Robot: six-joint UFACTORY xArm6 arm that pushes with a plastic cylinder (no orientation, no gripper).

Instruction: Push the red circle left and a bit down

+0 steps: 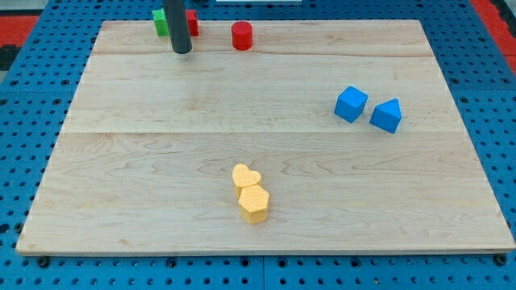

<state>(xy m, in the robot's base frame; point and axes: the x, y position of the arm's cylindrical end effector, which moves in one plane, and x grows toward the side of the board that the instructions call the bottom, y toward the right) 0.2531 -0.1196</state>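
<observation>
The red circle (242,35) is a short red cylinder standing near the top edge of the wooden board (161,177), a little left of centre. My rod comes down from the view's top and my tip (181,51) rests on the board well to the left of the red circle, apart from it. Behind the rod, at the top edge, sit a green block (160,22) and another red block (192,22), both partly hidden by the rod, so their shapes cannot be made out.
Two blue blocks lie at the right: a cube-like one (351,104) and a pointed one (386,115). A yellow heart (245,175) touches a yellow hexagon (253,203) at the bottom centre. A blue perforated table (32,80) surrounds the board.
</observation>
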